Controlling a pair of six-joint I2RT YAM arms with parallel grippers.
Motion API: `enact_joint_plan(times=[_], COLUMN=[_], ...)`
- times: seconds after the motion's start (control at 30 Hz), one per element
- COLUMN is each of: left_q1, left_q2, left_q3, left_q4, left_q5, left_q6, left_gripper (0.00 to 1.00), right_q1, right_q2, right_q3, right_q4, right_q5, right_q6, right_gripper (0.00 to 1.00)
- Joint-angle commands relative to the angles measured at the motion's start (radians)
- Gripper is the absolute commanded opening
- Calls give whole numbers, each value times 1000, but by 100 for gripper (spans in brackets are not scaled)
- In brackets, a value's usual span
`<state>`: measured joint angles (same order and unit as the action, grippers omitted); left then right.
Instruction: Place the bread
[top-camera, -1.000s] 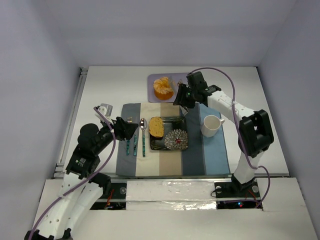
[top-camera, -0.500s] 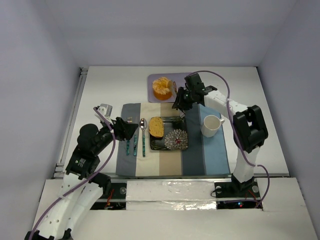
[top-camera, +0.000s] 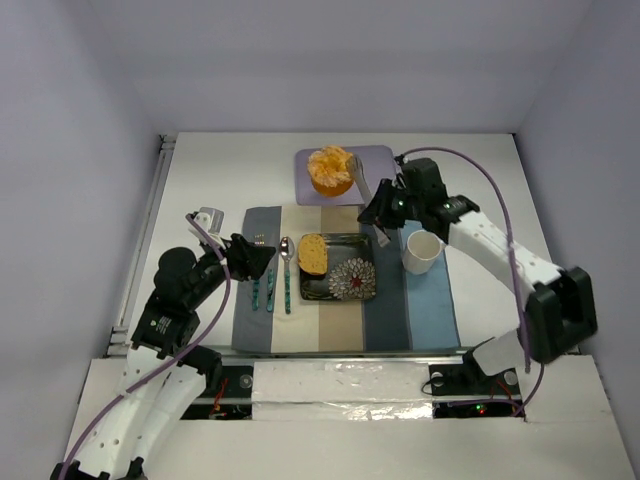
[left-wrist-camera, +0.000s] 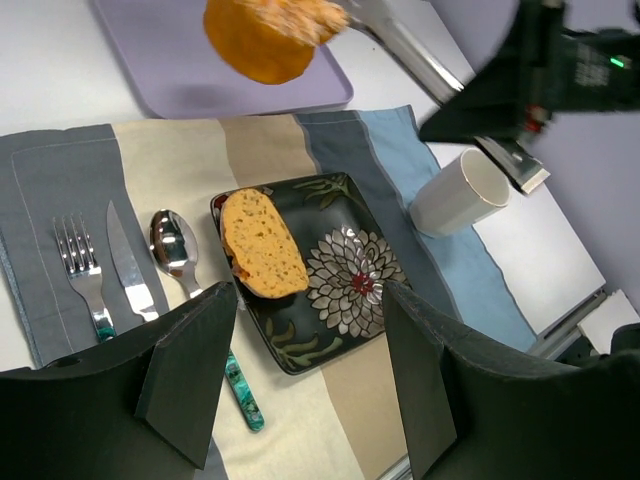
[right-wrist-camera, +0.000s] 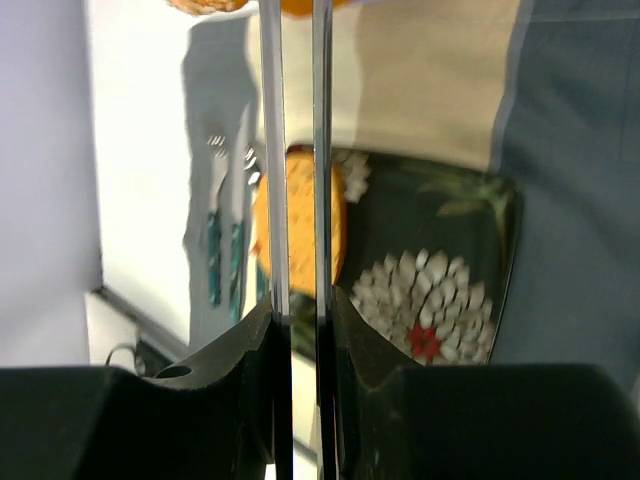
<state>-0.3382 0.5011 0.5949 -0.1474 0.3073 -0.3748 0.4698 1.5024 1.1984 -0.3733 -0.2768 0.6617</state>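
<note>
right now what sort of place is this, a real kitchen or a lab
Most likely a robot lab's mock dining setup, not a real kitchen: plain walls box in the white table, two arms are bolted at its near edge, and a striped placemat carries a plate with bread, cutlery and a cup.

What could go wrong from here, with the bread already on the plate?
1. The tongs, clamped in the right gripper, reach the orange; a push might roll it off the purple tray.
2. That arm hangs close by the cup and could knock it.
3. The bread lies at the left rim of the plate; a nudge might tip it onto the spoon.
</note>
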Motion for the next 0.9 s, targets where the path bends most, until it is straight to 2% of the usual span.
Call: enact_joint_plan(times=[0.0, 0.17, 0.3, 0.53, 0.7, 0.87], left_q1=[7, 7, 16, 16, 16, 16], left_q2=[2, 11, 19, 25, 28, 33], left_q3=[-14, -14, -14, -14, -14, -15], left_q4=[43, 45, 49, 48, 49, 52], left_q5=[12, 21, 23, 15, 13, 18], left_q6=[11, 13, 14, 16, 16, 14], left_gripper=[57, 57, 57, 57, 56, 56], right_q1=[52, 128, 181, 204, 204, 227], right_q2=[-164, -419, -531, -662, -682, -699], right_q3=[-114, -275, -362, -482, -588, -606], right_q4=[16, -68, -105, -136, -79, -85], right_q5=[-27, 5, 41, 77, 19, 13], right_q6=[-4, 39, 85, 131, 165, 184], right_gripper=[16, 16, 16, 16, 16, 16])
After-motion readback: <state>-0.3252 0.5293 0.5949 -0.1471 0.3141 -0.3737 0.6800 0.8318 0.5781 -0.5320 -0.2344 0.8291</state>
